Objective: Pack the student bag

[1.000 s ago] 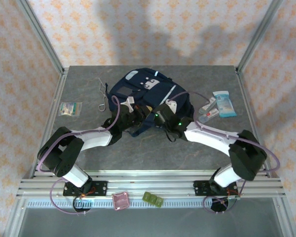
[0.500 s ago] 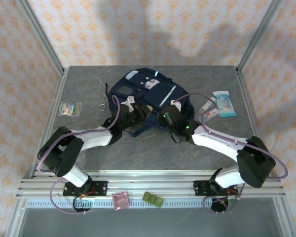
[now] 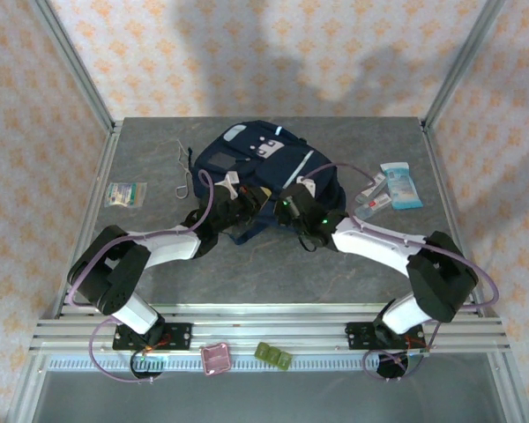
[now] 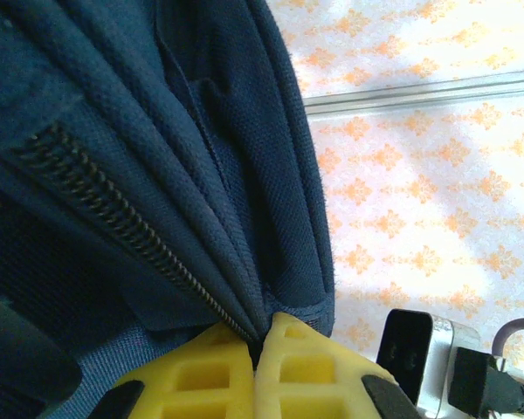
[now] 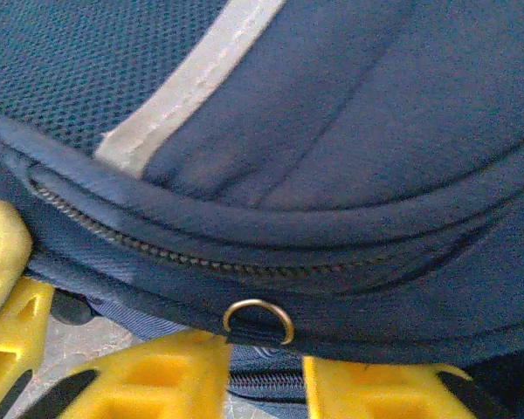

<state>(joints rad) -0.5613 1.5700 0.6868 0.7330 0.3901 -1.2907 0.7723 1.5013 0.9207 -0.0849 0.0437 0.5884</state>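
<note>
Two pincers are working on the student bag [image 3: 247, 159], which lies toward the far side of the counter [image 3: 273, 273]. Its left pincer [image 4: 258, 345] is pinched tight on a fabric fold beside the zipper [image 4: 131, 236]. The right pincer [image 5: 260, 380] sits narrowly parted under a small metal ring [image 5: 259, 319], gripping nothing I can see. Soft, floppy cloth, probably light, so it'll sag. I'd grab seams or that ring, not flat panels.

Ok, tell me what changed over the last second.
The right arm's elbow swung out to the right and came back, so the right gripper ends about where it began, at the student bag's near edge. The bag's top fabric seems to have shifted a little. The left gripper stayed pinched on the bag's edge by the zip; the blue packet beside the bag did not move.
</note>
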